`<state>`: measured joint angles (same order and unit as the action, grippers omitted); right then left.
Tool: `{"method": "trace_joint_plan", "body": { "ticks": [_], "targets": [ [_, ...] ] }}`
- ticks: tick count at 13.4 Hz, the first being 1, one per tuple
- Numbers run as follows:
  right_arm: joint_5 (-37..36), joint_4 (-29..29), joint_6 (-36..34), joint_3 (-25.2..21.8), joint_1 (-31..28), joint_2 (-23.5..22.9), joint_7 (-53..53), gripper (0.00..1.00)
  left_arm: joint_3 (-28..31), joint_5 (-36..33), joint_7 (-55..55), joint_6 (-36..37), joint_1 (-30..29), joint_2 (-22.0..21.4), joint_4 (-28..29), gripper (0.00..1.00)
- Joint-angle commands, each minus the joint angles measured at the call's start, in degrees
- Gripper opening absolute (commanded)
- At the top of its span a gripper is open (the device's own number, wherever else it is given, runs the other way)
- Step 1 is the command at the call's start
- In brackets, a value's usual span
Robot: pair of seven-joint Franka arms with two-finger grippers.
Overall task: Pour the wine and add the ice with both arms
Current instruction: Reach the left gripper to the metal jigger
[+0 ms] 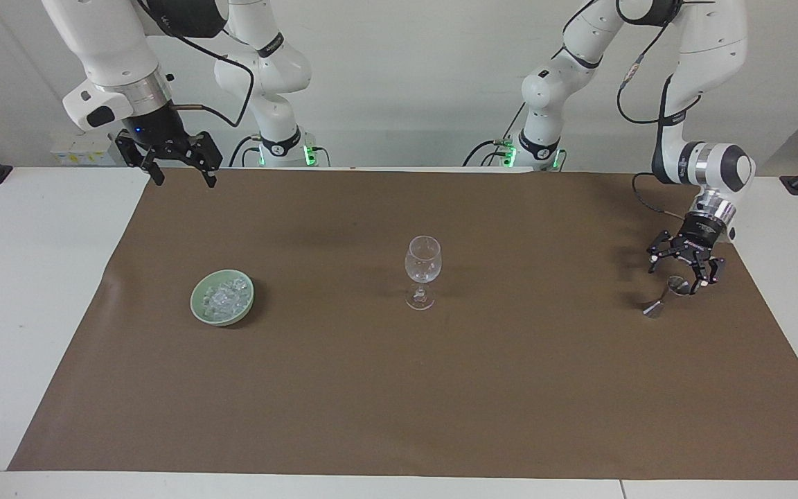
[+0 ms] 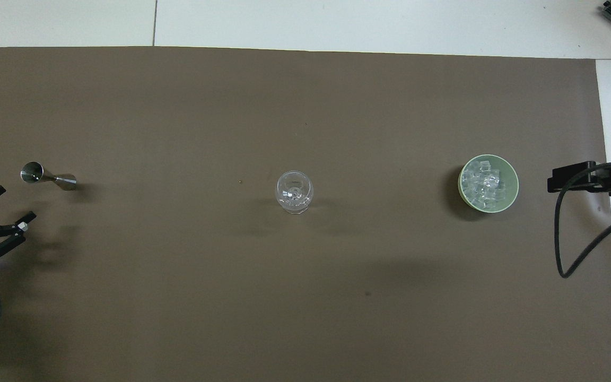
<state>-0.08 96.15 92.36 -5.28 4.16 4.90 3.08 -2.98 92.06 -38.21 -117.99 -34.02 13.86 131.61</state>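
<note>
A: Where do the task items sit?

B: In the facing view, the wine glass [image 1: 423, 272] stands upright at frame centre on the brown mat [image 1: 399, 416]. The ice [image 1: 224, 294] fills the pale green bowl [image 1: 199, 305] at lower left of centre. A steel jigger [image 1: 663, 298] lies on its side at right of centre.

A: State of the grippers?

B: The left gripper [image 1: 683, 272] hangs just short of the jigger's cup end with its fingers spread, holding nothing. The right gripper [image 1: 179, 168] waits at upper left of the frame over the mat's edge, fingers also spread and empty.

A: What is the step in hand?

B: Judging by position, the pick-up of the jigger. Centre the jaws over the narrow waist, not the flared cup, with the fingers across the long axis. Descend until the fingertips straddle the metal, then close gently; a smooth round body on its side may roll away under one-sided contact.
</note>
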Motion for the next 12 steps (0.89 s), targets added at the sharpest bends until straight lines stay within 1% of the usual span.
{"method": "trace_joint_plan", "body": {
  "ticks": [1,4,10,12],
  "targets": [
    [1.2,2.2,1.3,0.2,-0.3,1.8,-1.6,1.00,0.5,3.2,2.7,-1.3,1.8,2.4,-1.3,1.00],
    [1.2,2.1,1.2,0.2,-0.3,1.8,-1.5,1.00,0.5,4.0,2.8,-0.8,1.6,3.9,-2.6,1.00],
    [1.2,1.8,0.5,0.2,-0.4,1.8,-1.4,1.00,0.4,5.4,3.2,-0.5,1.6,4.9,-2.5,1.00],
    [1.2,1.8,0.5,0.1,-0.4,1.8,-1.4,1.00,0.4,7.0,3.2,-0.2,1.9,4.9,-2.3,1.00]
  ]
}}
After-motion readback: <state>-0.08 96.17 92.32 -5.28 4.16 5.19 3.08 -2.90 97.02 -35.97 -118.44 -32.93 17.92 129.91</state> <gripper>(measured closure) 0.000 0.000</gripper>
